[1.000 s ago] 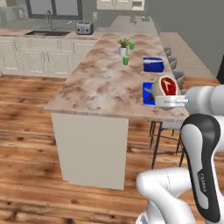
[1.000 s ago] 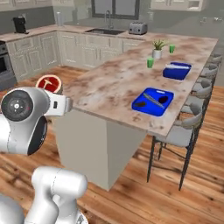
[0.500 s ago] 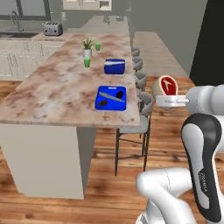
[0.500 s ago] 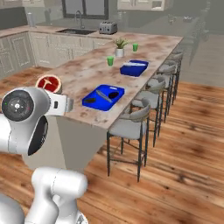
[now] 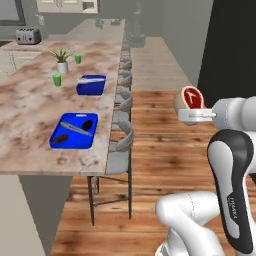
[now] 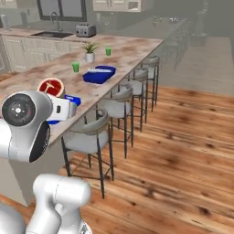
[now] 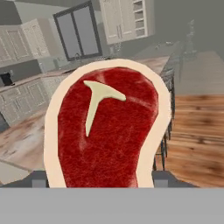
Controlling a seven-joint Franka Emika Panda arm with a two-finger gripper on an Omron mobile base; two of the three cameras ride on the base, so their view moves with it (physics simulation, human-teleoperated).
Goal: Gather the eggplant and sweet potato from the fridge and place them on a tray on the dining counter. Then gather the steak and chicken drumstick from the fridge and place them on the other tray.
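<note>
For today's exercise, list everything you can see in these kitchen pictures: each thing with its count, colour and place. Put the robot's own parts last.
dining counter: one, brown-and-cream marbled, left of the stools.
trays: two, blue; the near one holds two dark items and a silver utensil, the far one holds a silver utensil.
potted plant: one, green in a white pot, far end of the counter.
cups: two, green, near the plant.
stools: a row, grey, along the counter's edge.
toaster: one, silver, on the back worktop.
sink: one, dark, back worktop.
floor: wood planks.
steak: one, red with cream rim, held above the floor.
end effector: one, closed on the steak.
</note>
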